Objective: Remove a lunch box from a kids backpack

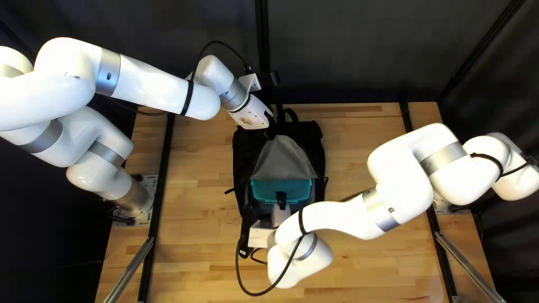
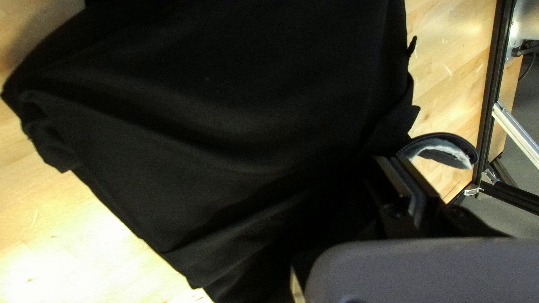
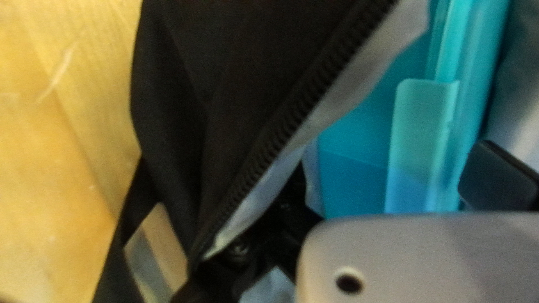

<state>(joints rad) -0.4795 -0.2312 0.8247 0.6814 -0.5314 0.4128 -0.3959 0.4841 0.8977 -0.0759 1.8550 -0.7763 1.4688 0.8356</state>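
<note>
Pale wooden boards make up the surface [image 1: 191, 224], with a dark curtain [image 1: 365, 50] behind its far edge. On it lies a black backpack [image 1: 241, 151], open, and the lunch box [image 1: 266, 191] sits inside, teal, its upper part showing below the raised grey-lined flap [image 1: 283, 160]. The left tool [image 2: 391, 163] is closed, its fingers pinching black cloth at the top of the flap. The right tool [image 1: 282, 197] is at the box's near side; it is fully open, and does not have hold of the box.

What could go wrong, as I judge it: if the pinch slips, the flap may drop over the box and block the way out. The zip [image 3: 281, 129] runs close by the box, so a sideways pull might catch its teeth or drag a fold of lining along. A weak hold could slide off the smooth plastic, and pressure on the clear latch [image 3: 421, 129] might pop it. If the cloth clings, the whole backpack could lift too.

As for writing, a small emblem [image 1: 246, 120] marks the left arm's white housing; the box shows no lettering that I can make out.
</note>
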